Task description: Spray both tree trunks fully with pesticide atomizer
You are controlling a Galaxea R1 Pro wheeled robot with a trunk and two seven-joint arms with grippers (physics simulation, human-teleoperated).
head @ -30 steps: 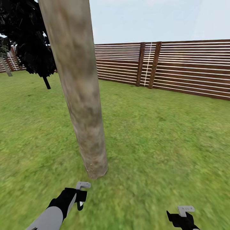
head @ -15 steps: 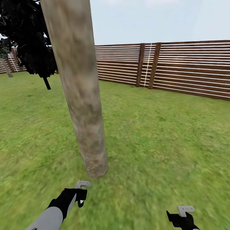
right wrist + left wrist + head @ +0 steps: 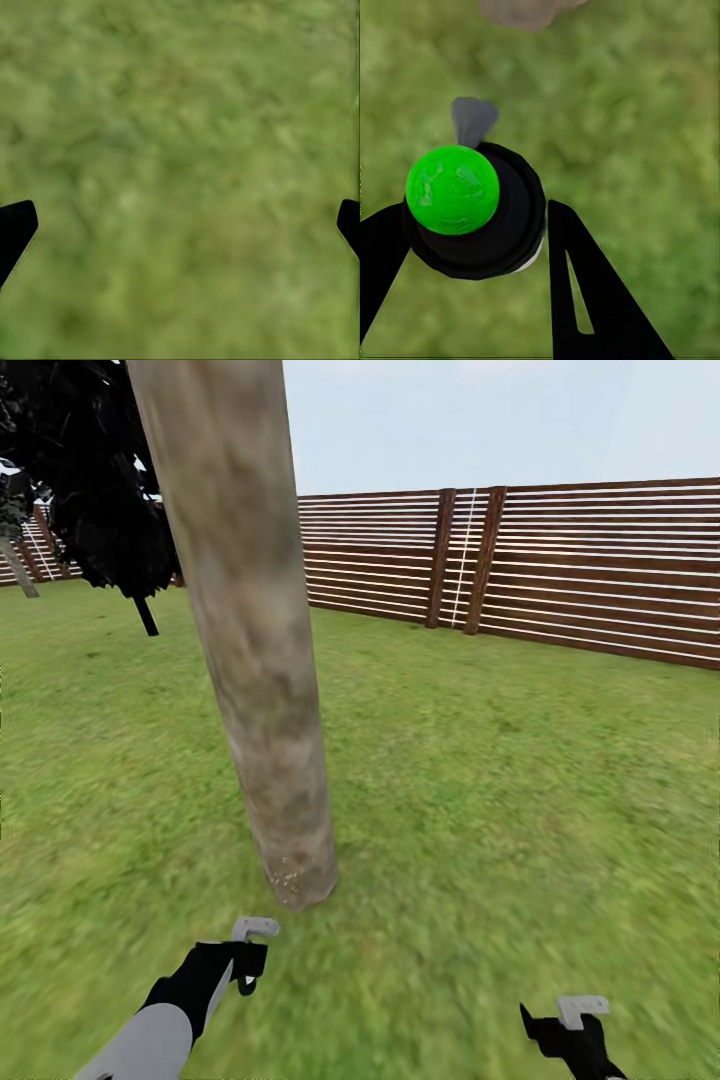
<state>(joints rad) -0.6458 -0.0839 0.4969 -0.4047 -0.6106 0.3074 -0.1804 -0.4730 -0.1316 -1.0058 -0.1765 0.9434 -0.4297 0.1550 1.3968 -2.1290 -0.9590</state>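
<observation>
The pesticide atomizer, black body with a green cap, is clamped in the left end effector at about 7 o'clock in the head view, just short of the tree trunk base. A few white specks are seen low on the bark, so most of the trunk looks untreated. The nozzle seems aimed at the trunk base, so spray is landing there. The right end effector is spread wide, nothing held.

Grey forearm, black wrist, black gripper.
</observation>
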